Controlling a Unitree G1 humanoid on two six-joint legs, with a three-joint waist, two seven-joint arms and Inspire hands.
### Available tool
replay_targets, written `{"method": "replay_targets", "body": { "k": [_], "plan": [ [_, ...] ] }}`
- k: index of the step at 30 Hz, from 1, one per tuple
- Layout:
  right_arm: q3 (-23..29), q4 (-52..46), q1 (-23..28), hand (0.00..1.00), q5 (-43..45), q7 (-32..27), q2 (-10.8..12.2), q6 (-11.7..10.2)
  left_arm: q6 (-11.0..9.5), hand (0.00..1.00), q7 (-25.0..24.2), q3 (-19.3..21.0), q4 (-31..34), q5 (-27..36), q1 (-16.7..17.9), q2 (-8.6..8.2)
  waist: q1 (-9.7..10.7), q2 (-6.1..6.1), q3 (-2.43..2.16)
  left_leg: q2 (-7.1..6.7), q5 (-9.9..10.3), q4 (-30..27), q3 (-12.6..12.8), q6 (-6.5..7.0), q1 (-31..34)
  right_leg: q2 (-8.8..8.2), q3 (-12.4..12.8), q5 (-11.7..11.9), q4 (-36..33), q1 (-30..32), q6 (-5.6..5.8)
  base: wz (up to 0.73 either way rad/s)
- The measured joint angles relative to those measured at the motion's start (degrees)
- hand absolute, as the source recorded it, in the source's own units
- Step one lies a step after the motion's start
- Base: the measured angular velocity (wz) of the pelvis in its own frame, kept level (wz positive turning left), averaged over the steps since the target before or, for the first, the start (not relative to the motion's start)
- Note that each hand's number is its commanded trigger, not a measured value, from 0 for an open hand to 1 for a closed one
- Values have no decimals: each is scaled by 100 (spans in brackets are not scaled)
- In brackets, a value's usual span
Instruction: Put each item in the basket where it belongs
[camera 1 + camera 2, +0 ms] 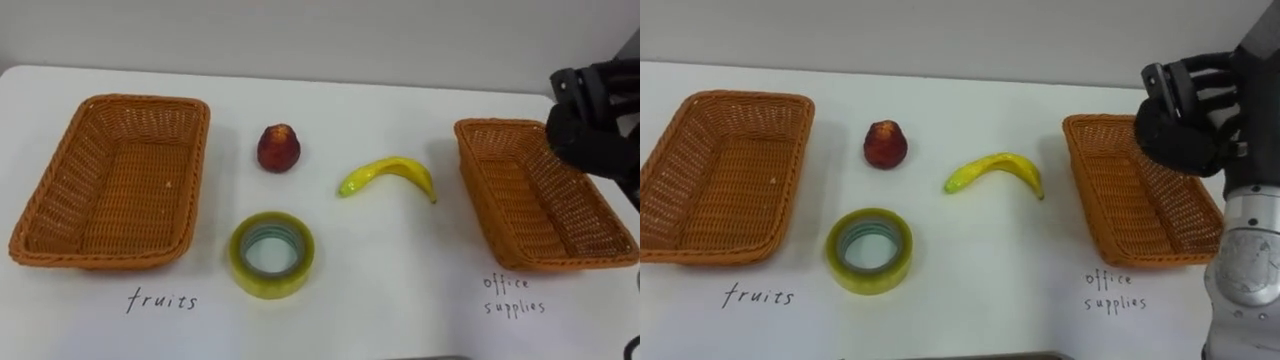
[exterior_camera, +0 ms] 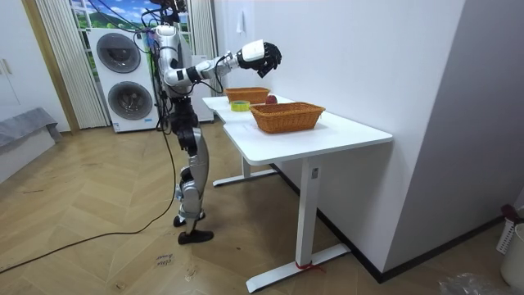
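On the white table near stacked washing machines, the right hand hovers clenched on a black object above the three-o'clock basket.

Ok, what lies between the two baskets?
Three things, plain in both eye views: a red fruit, a yellow banana and, nearer the robot, a roll of tape.

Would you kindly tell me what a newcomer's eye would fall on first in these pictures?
The black right hand, fingers curled around a black object, hangs above the empty right basket. Between that and the empty left basket, a yellow banana, a red fruit and, nearer the robot, a roll of tape lie on the white table.
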State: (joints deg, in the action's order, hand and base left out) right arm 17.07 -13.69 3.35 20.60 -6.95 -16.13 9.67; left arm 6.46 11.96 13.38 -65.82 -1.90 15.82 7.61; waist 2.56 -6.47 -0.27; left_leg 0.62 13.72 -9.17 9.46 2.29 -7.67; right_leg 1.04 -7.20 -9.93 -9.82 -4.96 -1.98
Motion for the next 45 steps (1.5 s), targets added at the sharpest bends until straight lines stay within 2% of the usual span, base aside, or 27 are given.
{"method": "replay_targets", "body": {
  "k": [7,14,15,16,17,18,19,31,45],
  "plan": [
    [2,90,67,100,21,-45,0,52,108,0,4,0,60,-18,23,7,28,27,8,3,2,49,-1,0,9,8,17,0,-7,9,0,0],
    [-13,512,65,100,16,-31,7,94,110,0,9,-33,64,-56,35,26,10,49,25,-3,2,54,74,0,4,8,76,-1,0,31,1,-3],
    [-14,513,65,87,16,-30,7,93,109,0,9,-32,64,-56,35,34,11,52,26,-3,2,54,76,0,4,8,79,-1,2,35,1,-4],
    [-15,513,65,62,13,-30,7,94,103,0,12,-32,65,-57,35,50,-2,52,26,-1,1,52,88,0,-1,10,87,-1,3,38,2,-3],
    [-15,513,65,29,12,-29,7,93,101,0,13,-32,66,-57,34,53,-1,51,26,2,1,44,107,0,-7,12,99,-1,4,37,2,-4],
    [-15,513,65,18,12,-29,7,93,99,0,13,-32,66,-57,34,51,0,50,26,3,1,42,116,0,-9,12,107,-1,4,37,2,-5],
    [-15,513,65,0,12,-29,7,93,98,0,13,-32,67,-57,34,43,-1,49,25,3,1,41,124,0,-13,12,113,-1,5,37,2,-4],
    [-19,570,61,0,44,99,6,109,124,0,30,-32,66,-110,41,42,-77,-17,17,8,1,54,146,1,38,15,140,-1,-44,98,1,-2],
    [-20,571,60,0,44,217,6,115,184,0,42,-32,68,-113,37,41,-90,-2,42,12,2,65,142,1,21,17,141,-1,-83,108,1,0]
  ]
}}
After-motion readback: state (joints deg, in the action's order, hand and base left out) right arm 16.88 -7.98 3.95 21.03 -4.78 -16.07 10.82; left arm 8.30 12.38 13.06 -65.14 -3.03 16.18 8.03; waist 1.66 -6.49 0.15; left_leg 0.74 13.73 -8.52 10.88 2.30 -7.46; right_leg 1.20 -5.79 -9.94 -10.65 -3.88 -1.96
